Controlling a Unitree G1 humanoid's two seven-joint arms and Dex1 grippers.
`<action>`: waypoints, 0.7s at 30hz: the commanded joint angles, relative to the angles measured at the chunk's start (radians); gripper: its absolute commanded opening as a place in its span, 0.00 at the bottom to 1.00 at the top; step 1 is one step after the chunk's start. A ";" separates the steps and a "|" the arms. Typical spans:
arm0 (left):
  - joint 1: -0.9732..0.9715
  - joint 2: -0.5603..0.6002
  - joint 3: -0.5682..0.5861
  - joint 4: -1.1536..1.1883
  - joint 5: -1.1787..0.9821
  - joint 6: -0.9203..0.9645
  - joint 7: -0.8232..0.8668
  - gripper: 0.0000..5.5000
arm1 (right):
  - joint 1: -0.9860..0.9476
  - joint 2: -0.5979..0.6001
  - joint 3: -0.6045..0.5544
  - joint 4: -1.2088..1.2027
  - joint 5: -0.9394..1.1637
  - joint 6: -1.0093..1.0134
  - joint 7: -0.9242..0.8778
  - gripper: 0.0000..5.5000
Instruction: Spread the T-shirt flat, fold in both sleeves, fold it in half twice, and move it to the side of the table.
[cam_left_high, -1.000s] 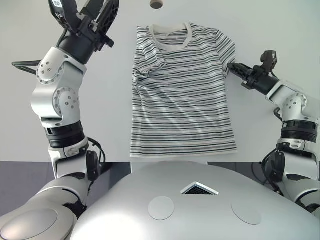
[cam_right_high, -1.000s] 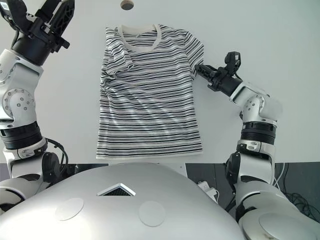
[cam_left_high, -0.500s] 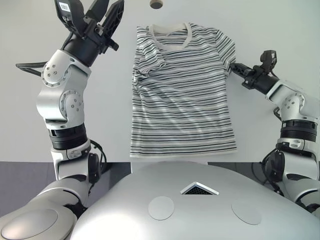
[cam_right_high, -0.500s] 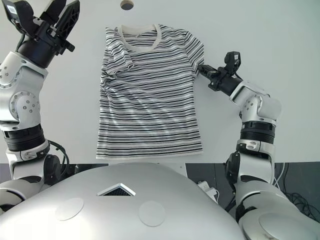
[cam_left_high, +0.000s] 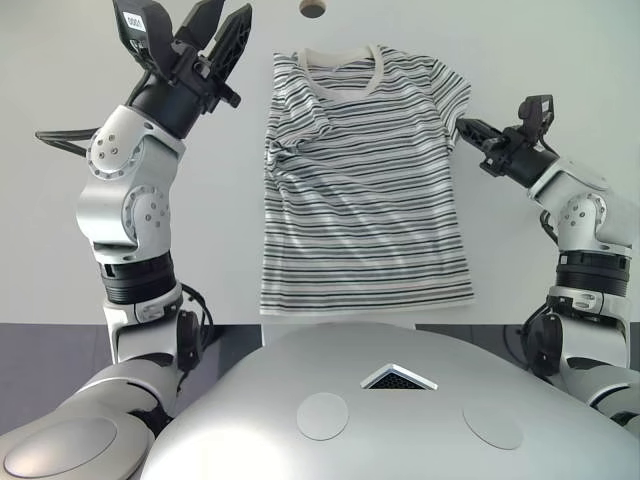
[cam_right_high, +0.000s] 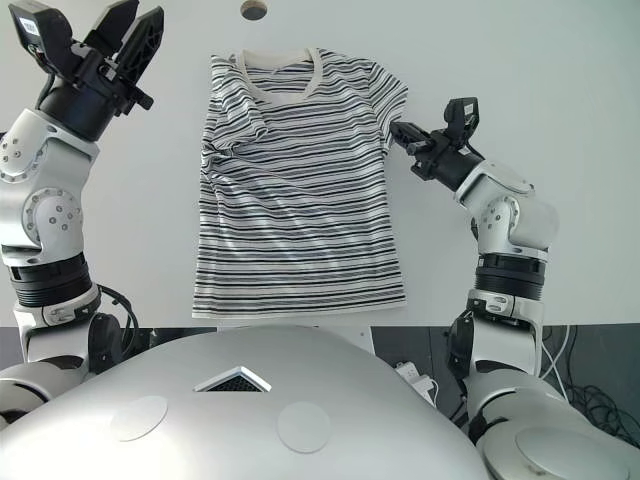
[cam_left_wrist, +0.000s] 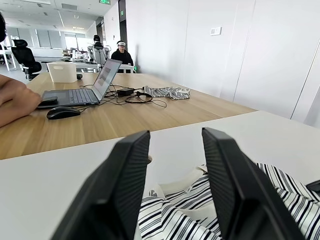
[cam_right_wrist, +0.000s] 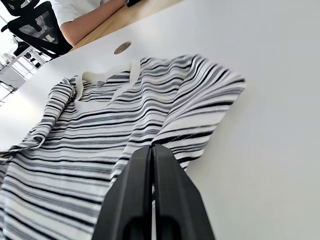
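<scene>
Striped T-shirt (cam_left_high: 365, 180) flat-ish on white table (cam_left_high: 540, 60), collar far side.
L gripper (cam_left_high: 225, 15) raised beside its far-left corner, fingers apart; R gripper (cam_left_high: 468, 127) pressed together, tips at R sleeve (cam_left_high: 452, 95) edge.

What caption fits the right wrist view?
Shut right claw at the sleeve of the striped T-shirt on the white table.

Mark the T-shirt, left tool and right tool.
T-shirt (cam_left_high: 365, 180): left eye view, chest middle.
left tool (cam_left_wrist: 175, 135): left wrist view, gap between open fingertips.
right tool (cam_right_wrist: 152, 148): right wrist view, closed fingertips.
</scene>
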 joint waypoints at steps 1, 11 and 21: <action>0.008 -0.002 -0.013 -0.002 0.021 -0.012 0.009 0.35 | 0.041 0.022 0.057 -0.107 -0.065 -0.070 -0.049 0.01; 0.021 -0.004 -0.064 0.001 0.066 -0.043 -0.002 0.35 | 0.053 0.007 0.315 -0.147 -0.398 -0.363 -0.133 0.01; 0.026 -0.006 -0.119 0.008 0.114 -0.053 -0.006 0.35 | 0.007 -0.093 0.567 -0.042 -0.850 -0.588 -0.208 0.01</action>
